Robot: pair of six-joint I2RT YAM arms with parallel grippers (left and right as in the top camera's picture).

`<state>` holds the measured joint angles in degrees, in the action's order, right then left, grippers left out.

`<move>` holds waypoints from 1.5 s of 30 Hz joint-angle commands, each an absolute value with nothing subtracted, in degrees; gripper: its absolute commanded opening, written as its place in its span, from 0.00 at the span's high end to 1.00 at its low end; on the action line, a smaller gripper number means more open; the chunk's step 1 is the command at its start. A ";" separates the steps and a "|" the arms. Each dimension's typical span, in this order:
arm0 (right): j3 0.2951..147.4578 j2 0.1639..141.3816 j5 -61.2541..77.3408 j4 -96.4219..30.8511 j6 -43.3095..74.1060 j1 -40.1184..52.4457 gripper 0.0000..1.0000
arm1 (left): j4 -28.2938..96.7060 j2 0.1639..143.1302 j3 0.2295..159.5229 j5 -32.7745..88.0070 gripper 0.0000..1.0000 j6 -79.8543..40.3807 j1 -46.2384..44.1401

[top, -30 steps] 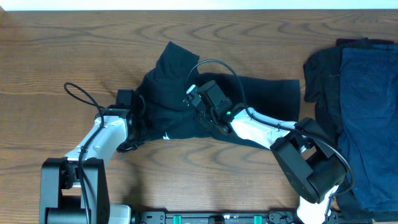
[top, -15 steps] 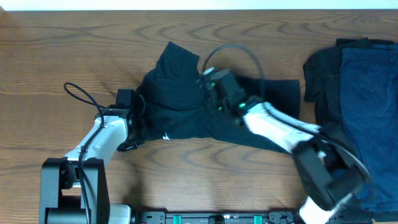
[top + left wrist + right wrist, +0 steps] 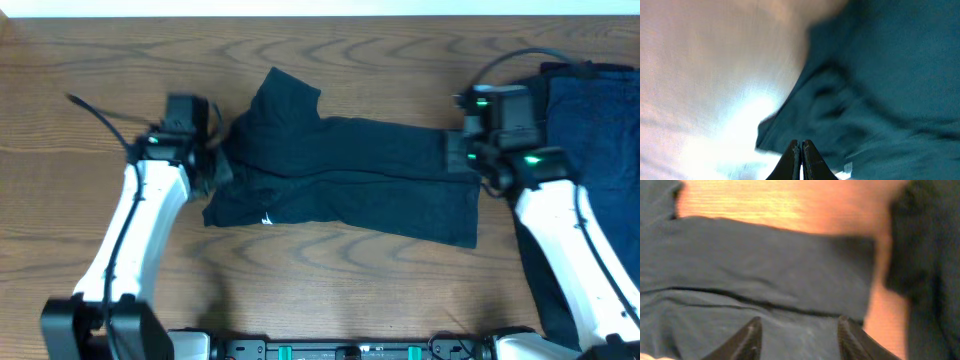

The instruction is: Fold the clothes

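The black T-shirt (image 3: 350,170) lies stretched out left to right across the middle of the table, its small white label (image 3: 267,220) near the front left. My left gripper (image 3: 218,165) is at the shirt's left edge. In the left wrist view its fingers (image 3: 801,146) are pressed together over the hem of the T-shirt (image 3: 880,75), and no cloth shows between them. My right gripper (image 3: 458,155) hovers at the shirt's right end. Its fingers stand apart in the right wrist view (image 3: 800,332), over the cloth (image 3: 765,265) and gripping nothing.
A pile of dark clothes (image 3: 590,130), navy on black, lies at the right edge, just beyond my right gripper. Its dark cloth (image 3: 925,255) shows past a strip of bare wood. The wooden table (image 3: 300,290) shows in front of the shirt.
My right arm swung from the shirt's middle to its right end and its jaws opened. The shirt still lies stretched out. My left arm moved up and away, still shut.
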<state>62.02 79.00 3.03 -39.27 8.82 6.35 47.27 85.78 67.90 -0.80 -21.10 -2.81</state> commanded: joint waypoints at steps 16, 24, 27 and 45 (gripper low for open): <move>62.08 79.29 3.22 -45.67 9.19 -3.03 0.01 | 27.97 105.32 70.52 6.28 0.94 -18.41 -4.82; 62.08 79.29 3.22 -45.67 9.19 -3.03 0.01 | 27.42 114.15 70.48 -0.27 0.94 -18.46 -4.51; 62.08 79.29 3.22 -45.67 9.19 -3.03 0.01 | 29.82 115.28 70.48 -2.28 0.94 -18.48 -4.10; 62.08 79.29 3.22 -45.67 9.19 -3.03 0.01 | 37.06 108.53 71.33 -4.12 0.94 -18.44 -1.41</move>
